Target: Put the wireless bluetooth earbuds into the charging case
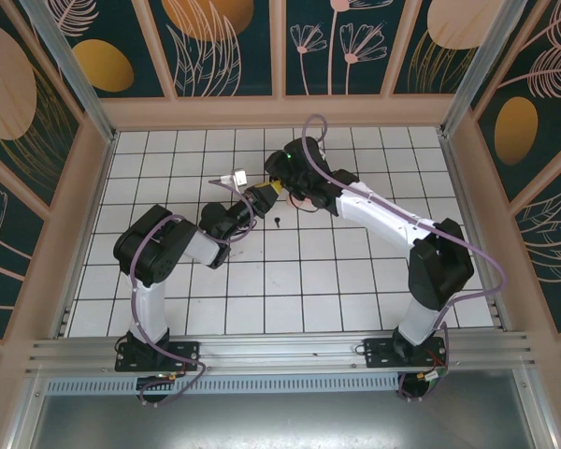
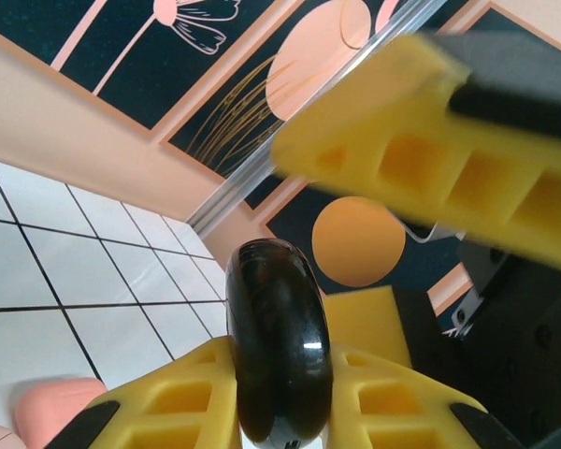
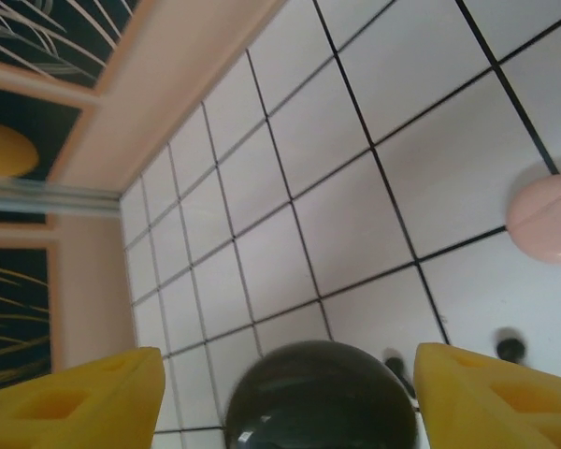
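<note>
Centrally on the white tiled table (image 1: 337, 290), a black earbud (image 3: 510, 348) lies loose, with a second earbud (image 3: 393, 363) near it, both outside the glossy black charging case (image 2: 279, 318). We see the left gripper (image 2: 280, 393) pinching that case edge-on between its 2 yellow fingers. The right gripper (image 3: 290, 360) reaches in from the opposite side, fingers spread wide, the case's dome between them and touching neither. A pink rounded case (image 3: 545, 217) rests on the tiles beyond the earbuds.
</note>
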{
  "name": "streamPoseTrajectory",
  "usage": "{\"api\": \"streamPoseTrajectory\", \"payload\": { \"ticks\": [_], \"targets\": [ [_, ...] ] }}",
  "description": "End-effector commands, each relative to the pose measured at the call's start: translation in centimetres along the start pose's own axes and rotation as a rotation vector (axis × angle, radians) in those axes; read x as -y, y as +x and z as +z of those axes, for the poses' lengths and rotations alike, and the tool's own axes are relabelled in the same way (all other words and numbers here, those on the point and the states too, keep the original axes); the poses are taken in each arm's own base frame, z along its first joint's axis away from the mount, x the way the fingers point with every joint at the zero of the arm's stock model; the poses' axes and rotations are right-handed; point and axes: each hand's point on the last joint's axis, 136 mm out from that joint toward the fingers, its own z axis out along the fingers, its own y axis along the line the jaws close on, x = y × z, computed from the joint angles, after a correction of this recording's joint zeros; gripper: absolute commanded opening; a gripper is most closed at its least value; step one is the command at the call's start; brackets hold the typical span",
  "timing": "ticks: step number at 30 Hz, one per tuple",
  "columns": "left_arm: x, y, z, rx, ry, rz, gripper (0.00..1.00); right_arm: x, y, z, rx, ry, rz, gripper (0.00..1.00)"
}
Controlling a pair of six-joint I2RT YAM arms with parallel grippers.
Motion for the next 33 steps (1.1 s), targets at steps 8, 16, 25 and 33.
{"api": "streamPoseTrajectory", "payload": {
  "ticks": [8,16,25,33],
  "targets": [
    [4.7,-1.6,-1.7,-0.019,0.173,0.055,0.00,0.4,-6.3,-7.9,0.148,-0.164,-0.149,0.73],
    [5.9,-0.2,-2.2,-0.283,0.232,0.153,0.00,2.8,-2.8,-11.5,0.015,-0.408,-0.568,0.72],
    [8.1,0.7,-2.3,-0.469,0.282,0.229,0.00,2.0,1.5,-12.3,-0.154,-0.603,-0.780,0.71],
    [8.8,0.4,-2.2,-0.492,0.292,0.251,0.00,1.0,3.1,-11.5,-0.205,-0.641,-0.806,0.69]
  ]
}}
